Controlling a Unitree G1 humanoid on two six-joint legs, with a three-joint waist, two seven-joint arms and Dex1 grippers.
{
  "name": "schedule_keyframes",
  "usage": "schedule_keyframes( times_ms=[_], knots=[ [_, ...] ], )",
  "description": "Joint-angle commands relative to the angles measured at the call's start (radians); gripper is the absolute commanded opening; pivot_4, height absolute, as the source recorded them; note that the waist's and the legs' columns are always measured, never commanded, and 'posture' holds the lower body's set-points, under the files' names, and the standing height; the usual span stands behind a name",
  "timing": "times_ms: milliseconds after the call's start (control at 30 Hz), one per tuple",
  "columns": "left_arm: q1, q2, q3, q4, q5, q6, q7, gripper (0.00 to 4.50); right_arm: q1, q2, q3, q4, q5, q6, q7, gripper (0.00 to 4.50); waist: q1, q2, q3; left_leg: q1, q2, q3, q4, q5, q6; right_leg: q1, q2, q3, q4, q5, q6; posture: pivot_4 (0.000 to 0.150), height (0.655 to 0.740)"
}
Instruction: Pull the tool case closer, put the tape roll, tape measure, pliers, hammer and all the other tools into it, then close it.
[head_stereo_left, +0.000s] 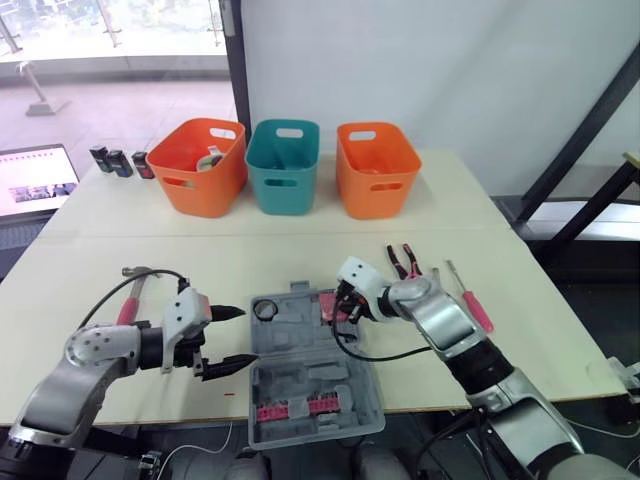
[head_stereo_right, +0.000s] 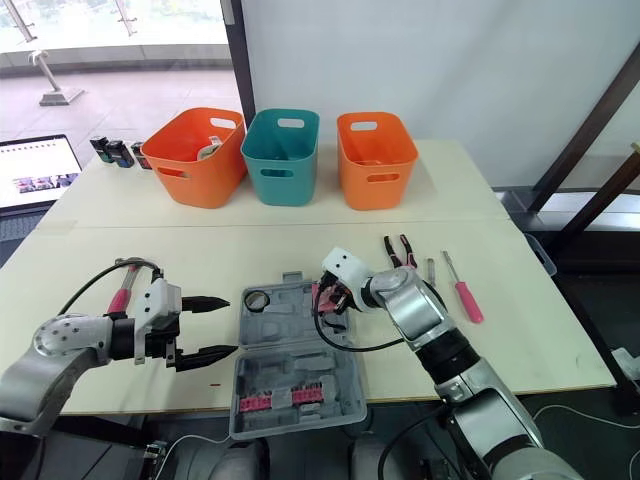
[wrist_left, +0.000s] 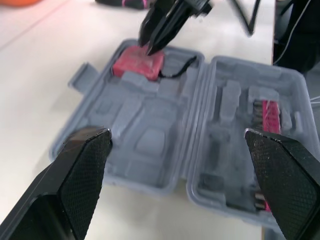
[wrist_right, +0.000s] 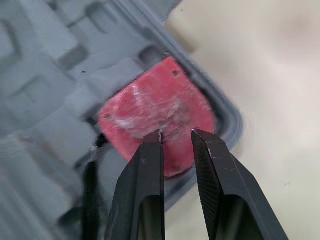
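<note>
With right gripper (wrist_right: 176, 134) fingers barely parted and tips touching the square red tape measure (wrist_right: 150, 107), seating it in a corner pocket of the open grey plastic tool case (head_stereo_left: 300, 385), next likely calling for lifting clear and reaching towards the red-handled pliers (head_stereo_left: 403, 260)

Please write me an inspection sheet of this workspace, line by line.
Surface: pale beige tabletop, no spills seen.
Job's things: open grey plastic tool case at the near edge; red square tape measure and black tape roll inside it; pink-handled hammer, red-and-black pliers and pink-handled screwdriver lie outside.
Clutter: an orange plastic bin, a teal bin, a second orange bin, small dark boxes, a laptop.
Grippers: left end effector wide open beside the case; right end effector narrowly open, tips at the tape measure.
Cables: black cable under the right wrist.
Surroundings: white wall, window at rear left.
</note>
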Motion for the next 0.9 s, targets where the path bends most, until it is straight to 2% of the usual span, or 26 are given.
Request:
schedule_keyframes(
  times_ms=[33,100,233,333,433,600,733,900],
  knots=[
    [0.013,0.016,0.063,-0.021,-0.022,-0.008,0.01,4.5,-0.012,-0.014,-0.183,-0.23,0.131,0.008,0.021,0.95,0.005,0.007,0.005,-0.004,0.0,0.0,0.0,0.0,0.0,-0.004,0.0,0.0,0.001,0.0,0.0,0.15,0.74],
    [0.035,0.019,0.1,-0.023,-0.033,0.004,0.018,4.5,0.01,-0.043,-0.304,-0.319,0.195,0.015,0.018,0.95,0.011,0.009,0.008,-0.013,0.0,0.0,0.001,0.001,-0.001,-0.013,0.001,0.0,0.002,0.002,0.003,0.15,0.74],
    [0.095,0.02,0.18,0.017,-0.038,-0.008,0.035,4.5,0.146,-0.215,-0.426,-0.401,0.237,-0.021,0.068,0.95,0.031,0.008,0.008,-0.012,0.0,0.0,-0.002,0.0,0.0,-0.011,0.0,-0.001,0.0,-0.002,0.004,0.15,0.74],
    [0.196,0.034,0.28,0.129,-0.004,-0.085,0.021,4.5,0.359,-0.377,-0.584,-0.332,0.221,-0.135,0.114,0.95,0.043,0.008,0.008,-0.013,0.0,0.001,-0.002,-0.001,0.002,-0.011,0.0,0.0,-0.002,-0.002,0.004,0.15,0.74],
    [0.236,0.047,0.361,0.231,0.012,-0.145,0.037,4.5,0.527,-0.448,-0.711,-0.282,0.242,-0.219,0.139,1.81,0.043,0.009,0.009,-0.012,-0.001,0.002,-0.002,-0.002,0.004,-0.011,-0.001,0.0,-0.002,-0.004,0.002,0.15,0.74],
    [0.262,0.076,0.425,0.37,0.036,-0.232,0.014,4.5,0.668,-0.463,-0.841,-0.274,0.319,-0.269,0.185,4.38,0.027,0.008,0.01,-0.008,0.0,0.001,0.001,-0.002,0.003,-0.01,-0.001,0.0,-0.001,-0.002,-0.002,0.15,0.74],
    [0.265,0.116,0.471,0.465,0.022,-0.253,-0.011,4.5,0.773,-0.466,-0.927,-0.233,0.346,-0.364,0.228,4.45,0.013,0.006,0.011,-0.007,0.0,0.003,0.007,-0.004,-0.001,-0.011,-0.003,0.0,-0.003,-0.001,-0.002,0.15,0.74],
    [0.25,0.133,0.477,0.532,0.026,-0.281,-0.029,4.5,0.8,-0.476,-0.929,-0.193,0.352,-0.429,0.233,4.45,0.01,0.005,0.012,-0.008,-0.002,0.006,0.008,-0.004,-0.001,-0.011,-0.007,0.0,-0.006,0.002,-0.008,0.15,0.74]
  ],
)
